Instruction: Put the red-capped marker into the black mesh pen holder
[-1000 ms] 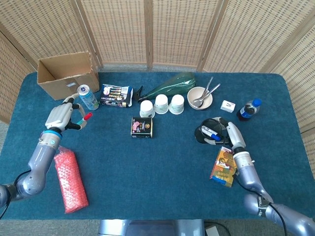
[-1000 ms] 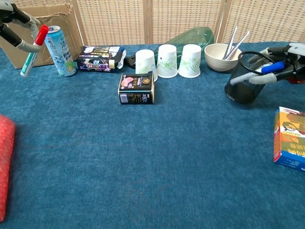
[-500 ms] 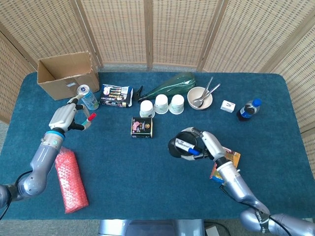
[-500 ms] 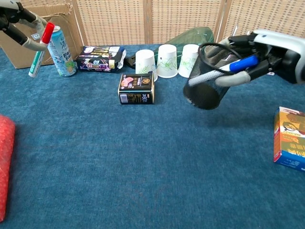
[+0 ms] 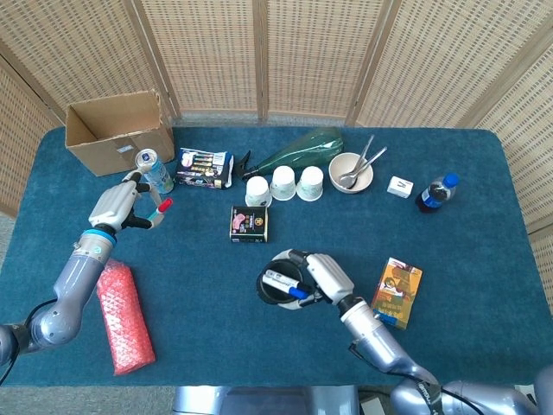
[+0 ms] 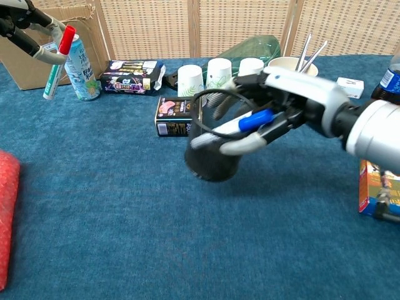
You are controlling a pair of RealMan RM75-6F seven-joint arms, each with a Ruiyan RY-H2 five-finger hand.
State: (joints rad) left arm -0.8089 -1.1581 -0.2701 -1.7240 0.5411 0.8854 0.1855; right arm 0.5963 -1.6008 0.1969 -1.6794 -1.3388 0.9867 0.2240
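Red-capped marker [image 6: 55, 62] pinched upright in left robot hand [image 5: 121, 203], just beside drink can [image 6: 80, 65] and near cardboard box [image 5: 117, 130]. Black mesh pen holder [image 6: 215, 140] gripped tilted by right robot hand [image 6: 281, 106] above surface [image 6: 156, 237], blue-capped pen [image 6: 247, 120] inside. Black packet [image 6: 179, 116], paper cups [image 6: 219, 78] and snack pack [image 6: 131, 76] between both.

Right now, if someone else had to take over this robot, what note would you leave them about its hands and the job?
Left robot hand: holds the red-capped marker raised near the drink can, at the table's left.
Right robot hand: grips the black mesh pen holder, tilted and lifted mid-table; a blue-capped pen sits inside.
Done: both items are picked up.
Left: bring marker and holder together, drop the marker in, set the holder down.
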